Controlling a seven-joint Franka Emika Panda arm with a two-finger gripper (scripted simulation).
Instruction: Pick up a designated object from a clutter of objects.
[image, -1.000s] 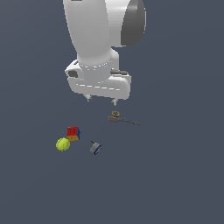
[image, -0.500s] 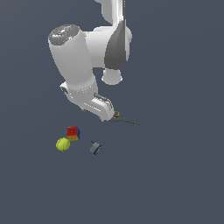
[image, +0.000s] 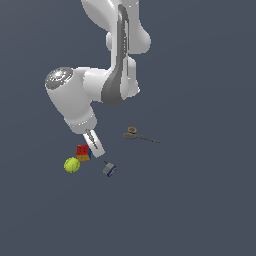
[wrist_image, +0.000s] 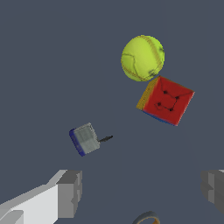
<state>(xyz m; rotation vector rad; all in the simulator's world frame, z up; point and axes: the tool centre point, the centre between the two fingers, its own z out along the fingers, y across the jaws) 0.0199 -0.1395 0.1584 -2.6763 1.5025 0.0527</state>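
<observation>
the arm is in its approach — the gripper (wrist_image: 141, 192) hangs spread wide and empty above the clutter, not yet centred on the puzzle cube (wrist_image: 165, 100). in the exterior view the cube sits on the bench (image: 200, 200) touching, or nearly touching, the tennis ball (image: 72, 165) at its 7 o'clock, with the grey-blue gadget (image: 109, 169) near at 4 o'clock and the scissors (image: 140, 135) well apart at 2 o'clock. next, i judge, the gripper must centre over the cube and descend — fingers clear of the ball.

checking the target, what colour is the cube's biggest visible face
Red on the cube, with an orange side edge; clearest in the wrist view.
</observation>
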